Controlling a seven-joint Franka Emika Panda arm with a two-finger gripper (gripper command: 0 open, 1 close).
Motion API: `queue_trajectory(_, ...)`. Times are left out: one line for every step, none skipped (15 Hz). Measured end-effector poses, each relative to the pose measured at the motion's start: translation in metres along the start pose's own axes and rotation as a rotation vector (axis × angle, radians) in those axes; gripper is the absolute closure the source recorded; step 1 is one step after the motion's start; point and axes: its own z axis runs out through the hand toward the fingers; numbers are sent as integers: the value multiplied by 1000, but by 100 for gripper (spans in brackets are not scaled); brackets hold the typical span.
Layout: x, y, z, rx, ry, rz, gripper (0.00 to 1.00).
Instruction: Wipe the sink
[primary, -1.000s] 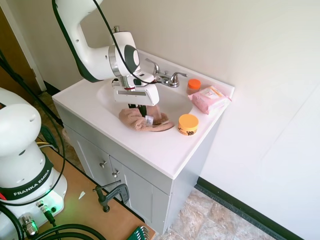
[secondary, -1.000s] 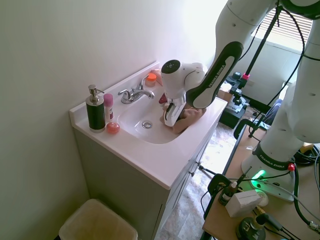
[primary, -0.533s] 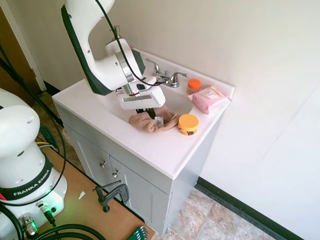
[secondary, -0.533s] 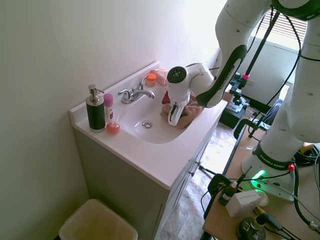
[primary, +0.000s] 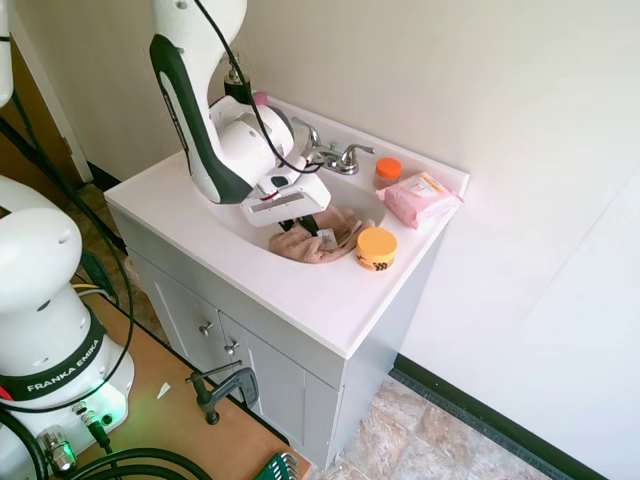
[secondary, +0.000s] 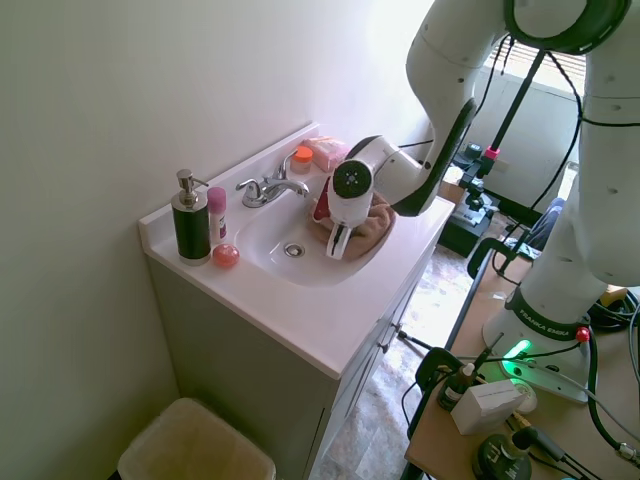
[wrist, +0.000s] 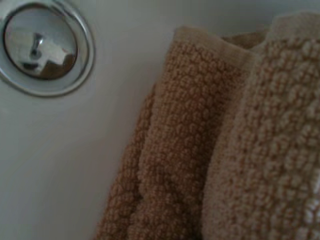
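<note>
The sink (primary: 215, 195) is a glossy white oval basin set in a white vanity top, with a chrome faucet (primary: 335, 158) behind it. A round chrome drain (secondary: 293, 250) sits at its bottom and shows close up in the wrist view as the drain (wrist: 42, 47). My gripper (primary: 312, 230) reaches down into the basin and is shut on a tan knobbly towel (primary: 325, 242). The towel lies bunched on the basin's slope beside the drain (secondary: 368, 226) (wrist: 200, 150). The fingers are mostly buried in the cloth.
An orange-lidded jar (primary: 376, 247) stands on the counter right next to the towel. A pink wipes pack (primary: 420, 197) and a small orange-capped pot (primary: 388, 168) sit by the wall. A dark soap dispenser (secondary: 190, 218), pink bottle (secondary: 216, 212) and a round pink item (secondary: 226, 256) occupy the other corner.
My gripper has dragged the towel from the basin's front rim further into the bowl, toward the drain and the orange jar, and the wrist has tilted over.
</note>
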Motion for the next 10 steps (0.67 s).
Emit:
queue_trajectory(1,-3,2,6,16,5,100)
queue_trajectory(2,-5,5,14,33,6,100)
queue_trajectory(3,-7,7,22,50,5,100)
queue_trajectory(3,-8,8,29,63,5,100)
queue_trajectory(3,-9,10,37,76,2,100)
queue_trajectory(3,-11,11,44,87,0,100)
queue_trajectory(3,-14,11,52,97,0,100)
queue_trajectory(3,-16,12,61,108,2,100)
queue_trajectory(2,-20,12,72,118,6,100)
queue_trajectory(1,-24,12,84,126,15,100)
